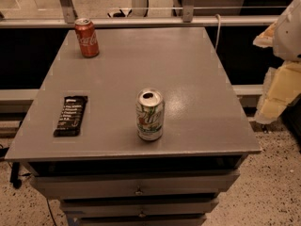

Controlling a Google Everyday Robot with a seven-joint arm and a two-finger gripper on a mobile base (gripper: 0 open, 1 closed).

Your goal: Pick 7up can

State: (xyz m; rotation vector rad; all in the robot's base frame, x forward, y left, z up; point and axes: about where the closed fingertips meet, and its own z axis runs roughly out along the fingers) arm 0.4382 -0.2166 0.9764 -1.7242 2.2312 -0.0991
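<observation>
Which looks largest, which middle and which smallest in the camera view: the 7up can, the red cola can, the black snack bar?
1. 7up can, nearest the camera.
2. black snack bar.
3. red cola can, only slightly smaller-looking; it stands farther back, so places 2 and 3 are unsure.
The gripper is right of the table.

My jaws: blurred pale mass at the right frame edge, right of the worktop [188,79], partly cropped. Print on the dark snack bar [70,115] too small to read. Lowest of 3 drawers [136,185] cut by the bottom edge.
</observation>
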